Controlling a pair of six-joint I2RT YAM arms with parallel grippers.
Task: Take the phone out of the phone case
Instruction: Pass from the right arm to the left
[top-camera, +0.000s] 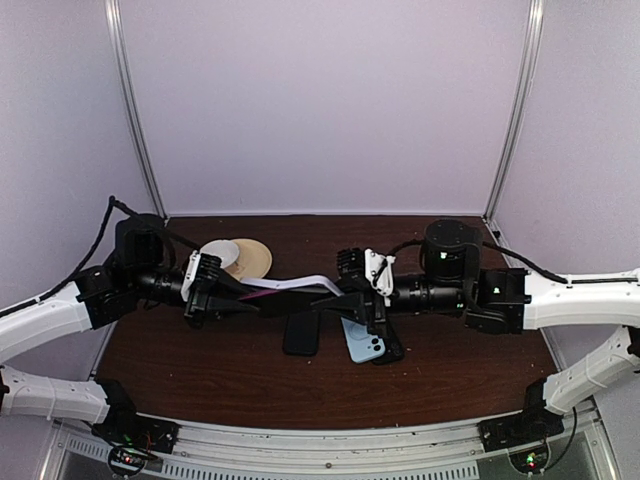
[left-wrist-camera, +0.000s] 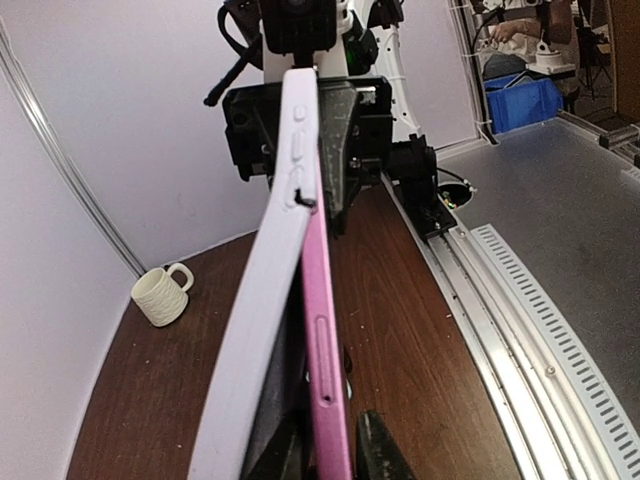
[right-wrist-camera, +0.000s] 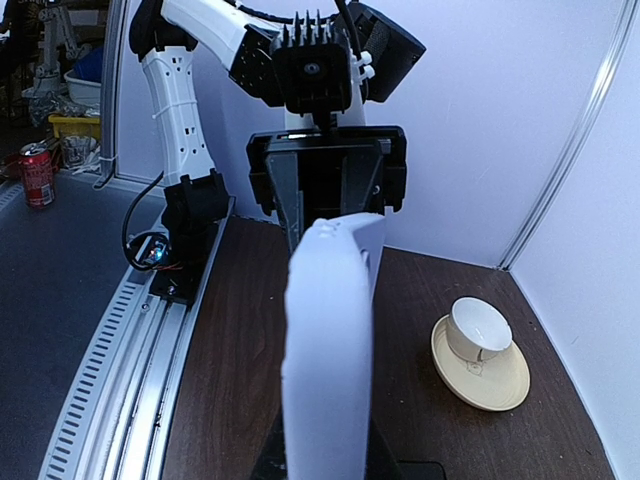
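Left gripper closing on phone | right gripper clamping phone case | phone partly out

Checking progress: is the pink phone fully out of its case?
No, the pink phone is lodged in the white case at its far end.

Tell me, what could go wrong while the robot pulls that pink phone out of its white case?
The pink phone hangs partly peeled from the white phone case, above the table; if the left gripper slips, it could fall onto the blue phone below. Crooked pulling might jam it in the case.
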